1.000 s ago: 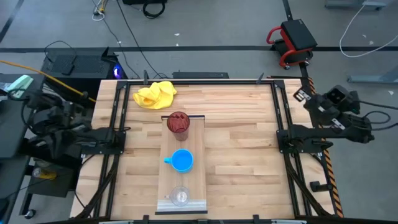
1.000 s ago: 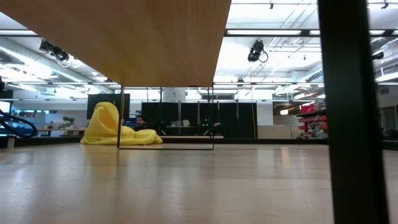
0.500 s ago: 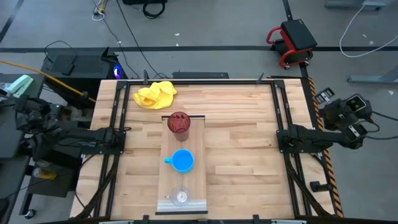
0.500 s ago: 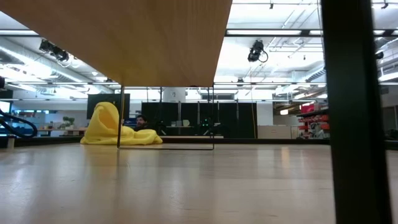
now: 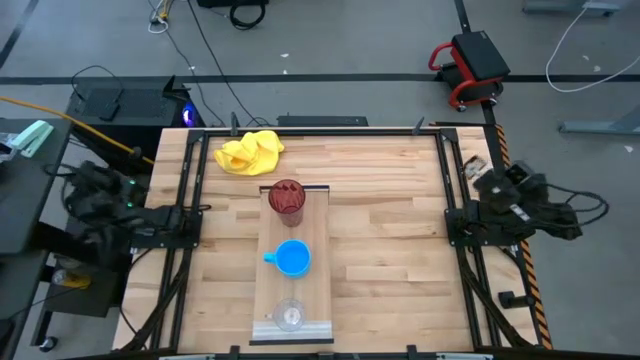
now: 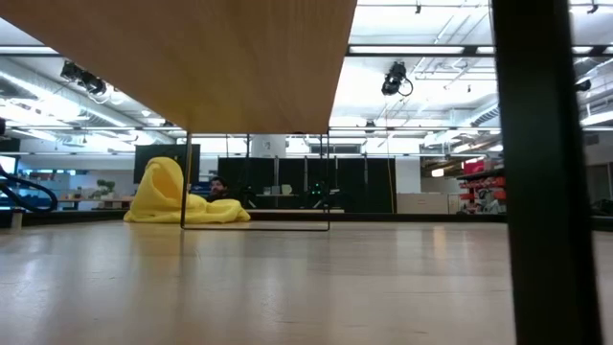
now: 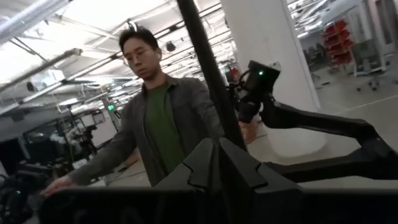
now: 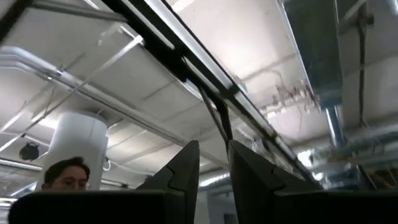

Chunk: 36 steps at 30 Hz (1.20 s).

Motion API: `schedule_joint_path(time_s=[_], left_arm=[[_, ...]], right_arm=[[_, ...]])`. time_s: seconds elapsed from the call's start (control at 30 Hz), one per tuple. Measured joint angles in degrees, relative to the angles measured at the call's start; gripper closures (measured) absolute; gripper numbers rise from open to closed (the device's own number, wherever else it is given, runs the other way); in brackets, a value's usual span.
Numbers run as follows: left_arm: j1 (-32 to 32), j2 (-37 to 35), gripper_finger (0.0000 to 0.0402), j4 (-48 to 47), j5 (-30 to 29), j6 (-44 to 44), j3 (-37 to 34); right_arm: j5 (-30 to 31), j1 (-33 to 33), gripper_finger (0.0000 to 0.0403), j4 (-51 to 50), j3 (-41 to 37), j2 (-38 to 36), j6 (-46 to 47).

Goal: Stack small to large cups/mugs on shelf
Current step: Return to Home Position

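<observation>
The pale wooden shelf point(image 5: 318, 250) lies lengthwise at the table's middle. On it stand the dark red ribbed tumbler point(image 5: 286, 197) at the far end, the blue handled mug point(image 5: 292, 258) in the middle and the small clear glass cup point(image 5: 289, 316) at the near end. All three are upright and apart. My left arm point(image 5: 105, 205) is folded beyond the table's left edge, and its gripper point(image 7: 216, 148) is shut and empty. My right arm point(image 5: 510, 200) is folded beyond the right edge. Its gripper point(image 8: 213, 149) points up and shows a narrow gap, empty.
A yellow cloth point(image 5: 250, 152) lies at the table's far left and also shows in the low view point(image 6: 177, 196). A pale board's underside point(image 6: 239, 67) and a dark post point(image 6: 536, 172) stand close in the low view. A person point(image 7: 155, 112) stands beyond the table.
Both arms have shifted about outside the table's edges. The right arm's head has swung toward the near side and then in toward the table's right edge. The left arm has drawn out to the left and then come back toward the left edge. The cups and shelf have stayed put.
</observation>
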Motion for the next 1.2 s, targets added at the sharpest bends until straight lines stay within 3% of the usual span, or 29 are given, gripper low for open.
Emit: schedule_joint_path(time_s=[0.23,0.67,0.93,1.2], left_arm=[[-3.34,0.00,0.0361,9.73,-4.50,-5.20,-10.10],[-4.12,-0.02,0.0372,32.11,-9.67,-14.54,-27.92],[-3.58,0.04,0.0361,29.92,-8.67,-15.98,-28.16],[-3.53,0.07,0.0368,21.50,-11.51,-25.66,-28.14]], right_arm=[[1.34,0.00,0.0309,-0.30,-5.05,0.05,2.55],[1.40,0.00,0.0309,-2.16,-6.50,0.04,4.75],[0.35,0.00,0.0309,-11.14,-6.50,0.07,3.09],[0.74,0.00,0.0309,-32.24,-6.52,0.07,-4.66]])
